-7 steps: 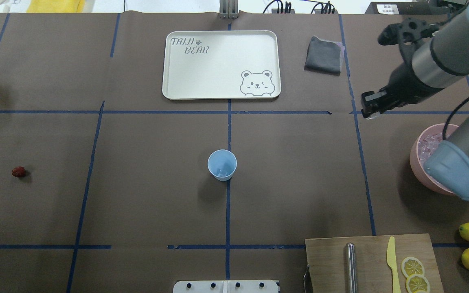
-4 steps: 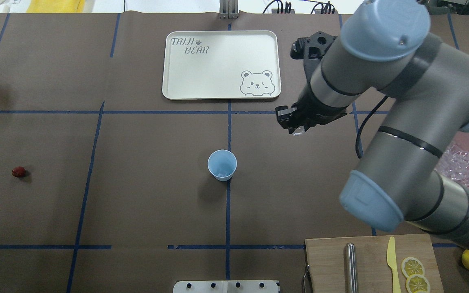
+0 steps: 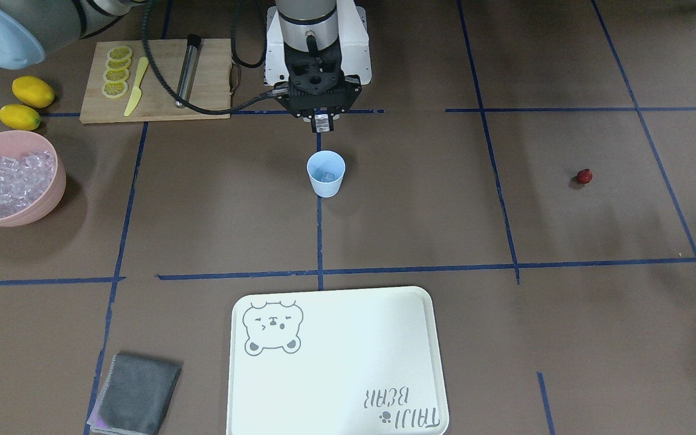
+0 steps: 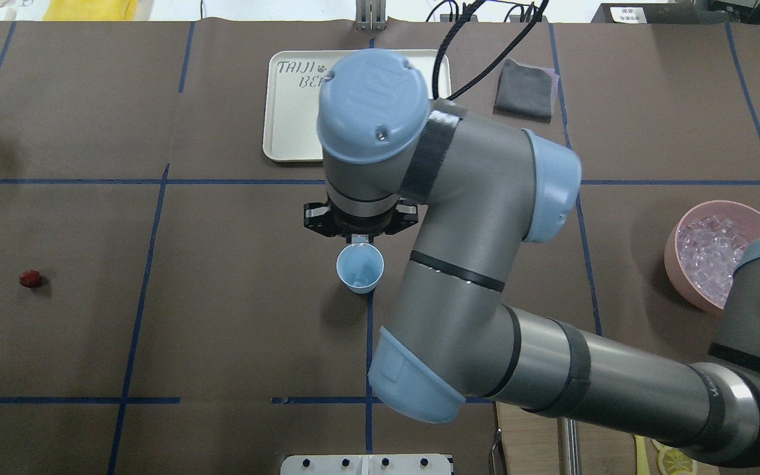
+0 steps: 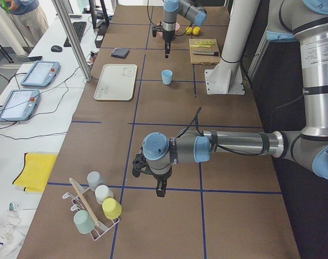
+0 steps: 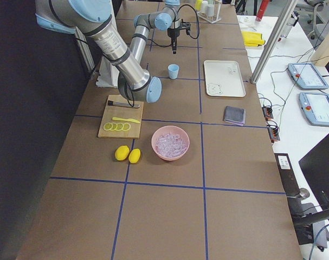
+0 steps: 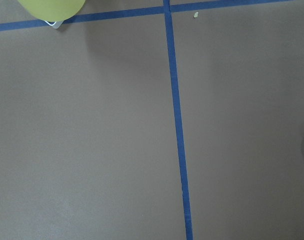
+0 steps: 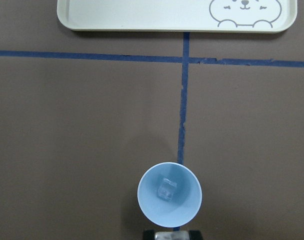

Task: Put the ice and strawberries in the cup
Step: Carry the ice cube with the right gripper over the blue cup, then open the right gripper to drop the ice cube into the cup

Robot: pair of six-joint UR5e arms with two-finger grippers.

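Observation:
The pale blue cup (image 4: 359,267) stands upright at the table's middle, also in the front view (image 3: 325,174) and the right wrist view (image 8: 169,195). One ice cube (image 8: 167,189) lies inside it. My right gripper (image 4: 357,239) hangs above the cup's far rim, shut on a clear ice cube (image 8: 171,235); it also shows in the front view (image 3: 322,124). The dark red strawberry (image 4: 30,278) lies alone far to the left. My left gripper (image 5: 160,189) shows only in the exterior left view, low over bare table; I cannot tell if it is open.
A pink bowl (image 4: 677,244) of ice cubes sits at the right. A white bear tray (image 3: 336,362) and a grey cloth (image 3: 136,402) lie on the far side. A cutting board (image 3: 209,72) with lemon slices, a knife and a metal rod, and two lemons (image 3: 32,91), lie near the robot's right.
My right arm has swung left from beside the pink bowl to above the cup, carrying the ice cube. The cup and the strawberry have not moved.

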